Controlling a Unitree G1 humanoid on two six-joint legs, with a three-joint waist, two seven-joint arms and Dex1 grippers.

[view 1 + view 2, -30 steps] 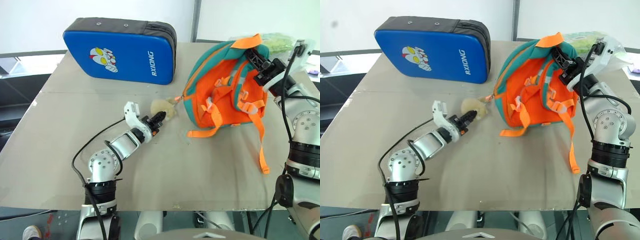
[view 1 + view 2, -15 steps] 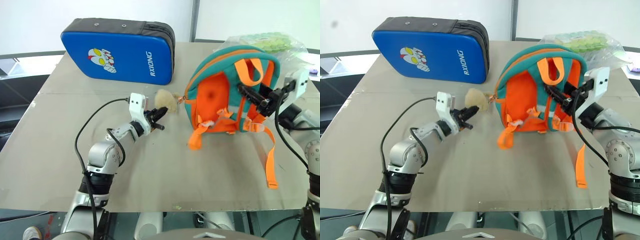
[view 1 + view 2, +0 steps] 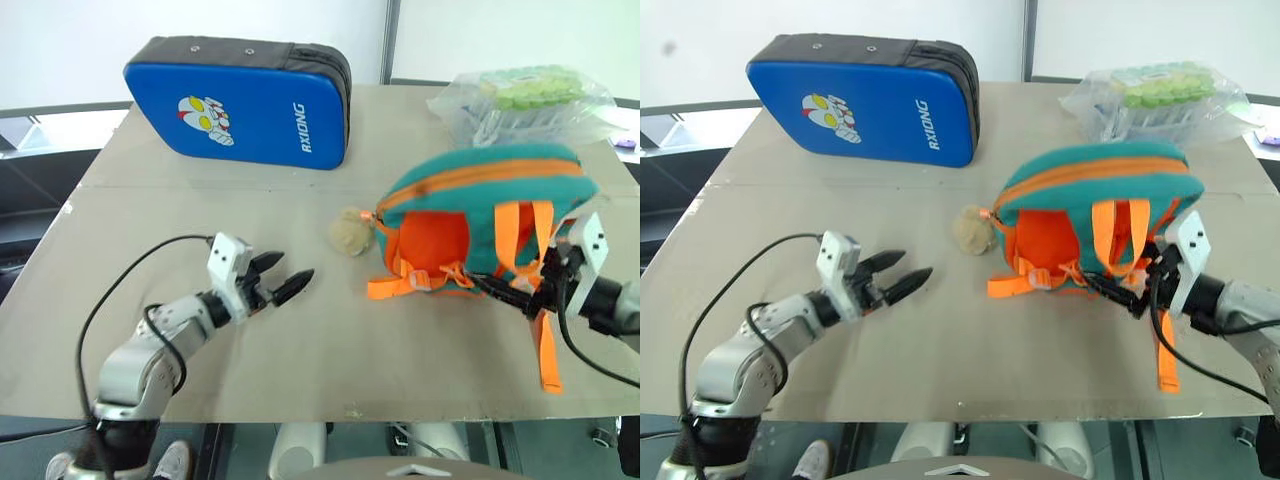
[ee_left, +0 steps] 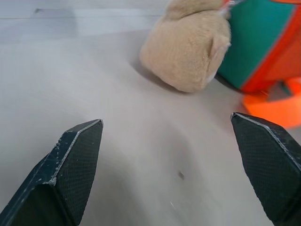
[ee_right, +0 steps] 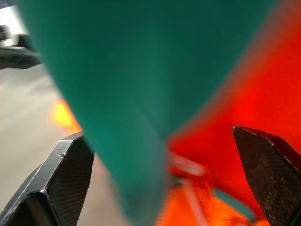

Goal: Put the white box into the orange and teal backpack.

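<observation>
- Left tool [image 3: 282, 283]: spread wide and empty, hovering low over the bare table [image 3: 330, 350], pointed toward the plush toy [image 3: 348, 230] but well apart from it.
- Left wrist view: both black fingers [image 4: 70, 174] far apart, nothing between them, the tan plush lying on the table beyond.
- Right tool [image 3: 1128, 292]: also spread wide, gripping nothing, its tips just at the lower right edge of the orange and teal backpack [image 3: 480, 185], among the hanging orange straps [image 3: 545, 345]; contact with a strap cannot be told.
- Right wrist view: teal shell and orange panel very close in front, between the two parted fingers [image 5: 66, 174].
- Backpack: resting on the table at right of centre, teal shell on top, orange panel and straps facing the robot, zipper line running along the upper edge.
- Plush toy: attached at the backpack's left end, lying on the table just beside it.
- White box: not to be made out; its place cannot be told.
- Big blue padded case [image 3: 240, 105]: at the far left of the table, well apart from the backpack.
- Clear plastic bag of green items [image 3: 525, 100]: at the far right, behind the backpack.
</observation>
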